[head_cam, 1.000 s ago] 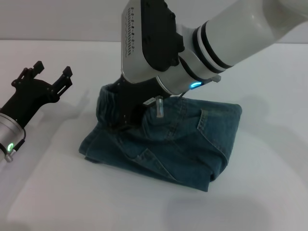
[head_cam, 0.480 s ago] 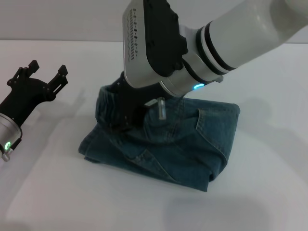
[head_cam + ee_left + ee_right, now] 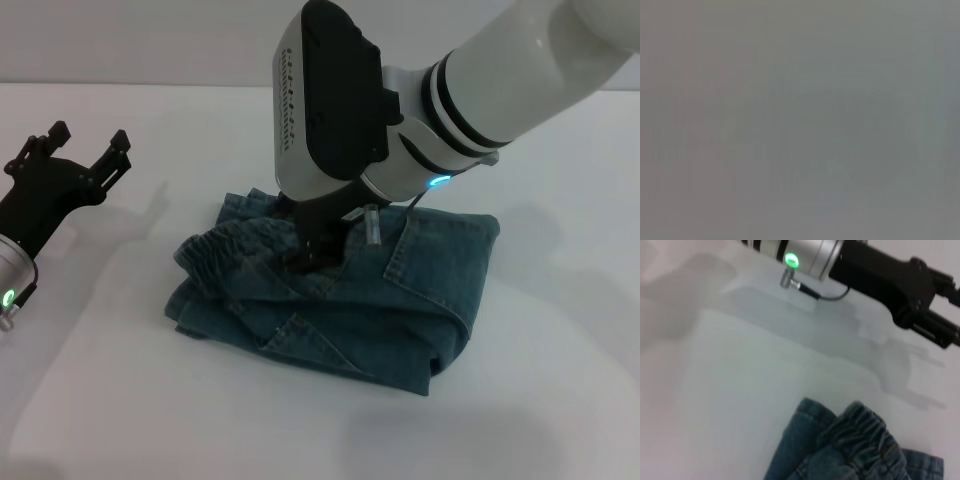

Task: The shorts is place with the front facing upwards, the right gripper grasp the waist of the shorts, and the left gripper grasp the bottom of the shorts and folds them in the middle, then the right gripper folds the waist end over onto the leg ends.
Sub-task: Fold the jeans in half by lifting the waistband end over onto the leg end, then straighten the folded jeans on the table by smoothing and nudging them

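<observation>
You have a white table filling almost all of the head view, matte and plain, and its far edge runs straight across near the top of that view. Behind that edge you see a pale grey wall with no markings on it. Soft grey shadows lie on the table surface on the left side. In the right wrist view you get the same white table, with faint, blurred shadows stretched across it. The left wrist view gives you only a flat grey field, and nothing can be made out there.
</observation>
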Robot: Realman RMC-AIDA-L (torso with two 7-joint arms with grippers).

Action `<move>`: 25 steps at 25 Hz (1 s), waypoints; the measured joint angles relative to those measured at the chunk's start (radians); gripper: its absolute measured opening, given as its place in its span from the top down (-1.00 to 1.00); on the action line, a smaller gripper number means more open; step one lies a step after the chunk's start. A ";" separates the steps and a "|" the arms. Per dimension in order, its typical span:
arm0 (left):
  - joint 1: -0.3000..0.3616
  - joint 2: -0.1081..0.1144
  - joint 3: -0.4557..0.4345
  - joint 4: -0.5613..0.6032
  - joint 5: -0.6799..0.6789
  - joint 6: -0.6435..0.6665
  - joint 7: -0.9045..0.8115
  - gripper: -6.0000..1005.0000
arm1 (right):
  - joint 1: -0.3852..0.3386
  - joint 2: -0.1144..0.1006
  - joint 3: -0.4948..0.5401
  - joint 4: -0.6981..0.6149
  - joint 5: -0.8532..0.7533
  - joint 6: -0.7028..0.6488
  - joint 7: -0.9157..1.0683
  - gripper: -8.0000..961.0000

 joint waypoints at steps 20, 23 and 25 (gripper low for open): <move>0.010 0.000 -0.017 0.001 -0.002 -0.019 0.002 -0.62 | -0.147 -0.006 0.039 -0.119 0.159 -0.267 0.000 -0.04; 0.009 0.000 -0.018 0.001 -0.002 -0.019 0.002 -0.62 | -0.163 -0.006 0.063 -0.103 0.158 -0.327 0.006 -0.04; 0.005 0.000 -0.018 0.001 -0.002 -0.021 0.002 -0.62 | -0.169 -0.008 0.085 -0.081 0.152 -0.367 0.008 -0.04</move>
